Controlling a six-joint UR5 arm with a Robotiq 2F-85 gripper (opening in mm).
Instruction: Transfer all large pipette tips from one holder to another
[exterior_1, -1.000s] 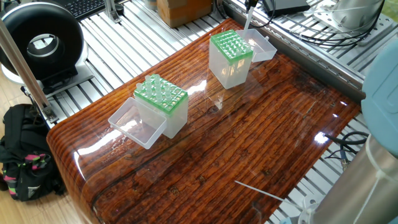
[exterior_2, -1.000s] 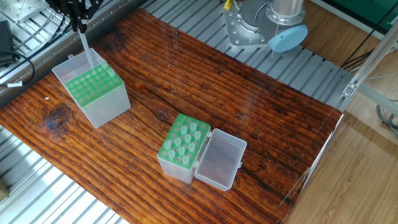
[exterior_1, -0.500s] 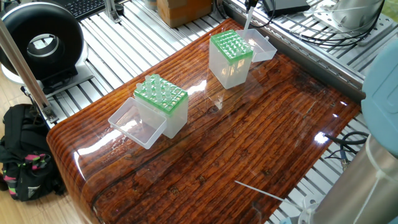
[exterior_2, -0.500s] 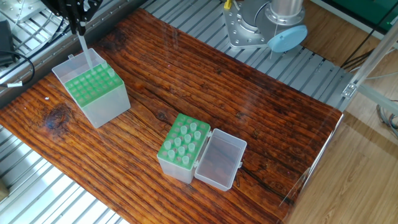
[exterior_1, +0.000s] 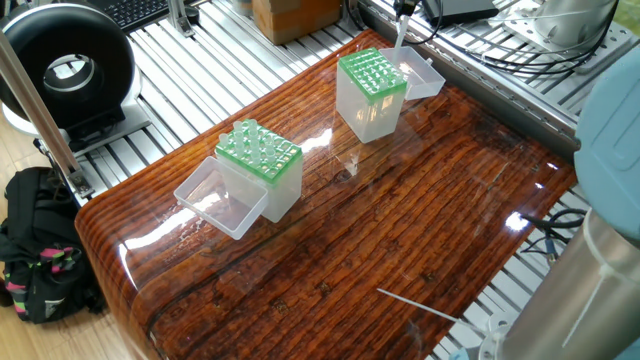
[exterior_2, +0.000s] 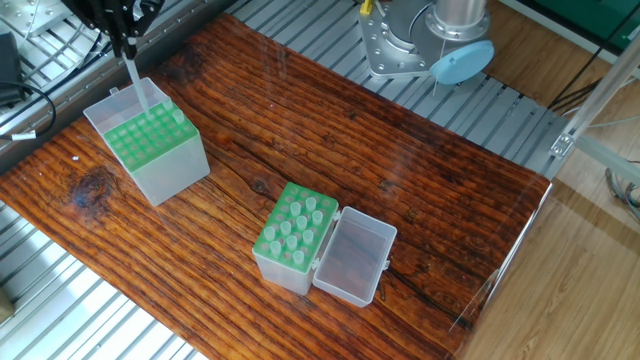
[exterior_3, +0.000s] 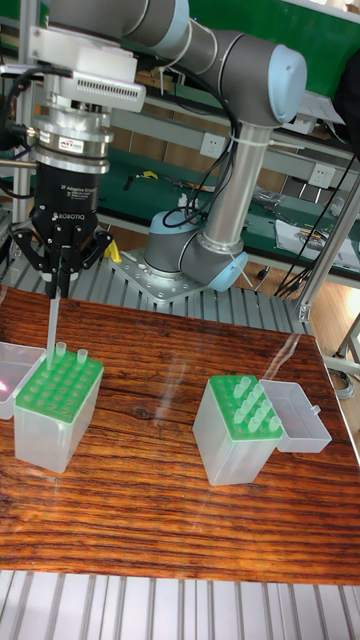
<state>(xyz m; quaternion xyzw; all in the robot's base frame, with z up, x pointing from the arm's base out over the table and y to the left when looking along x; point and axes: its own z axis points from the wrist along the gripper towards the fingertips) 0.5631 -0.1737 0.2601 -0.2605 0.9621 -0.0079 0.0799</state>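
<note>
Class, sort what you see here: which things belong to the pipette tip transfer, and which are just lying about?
In the job: gripper holding one large pipette tip; receiving holder; source holder with tips.

Lying about: black ring-shaped device, bag, cardboard box, cables.

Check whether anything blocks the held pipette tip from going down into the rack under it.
Nothing visible does. The claw holds the tip upright above the green rack; two seated tips stand beside it, not beneath.
</note>
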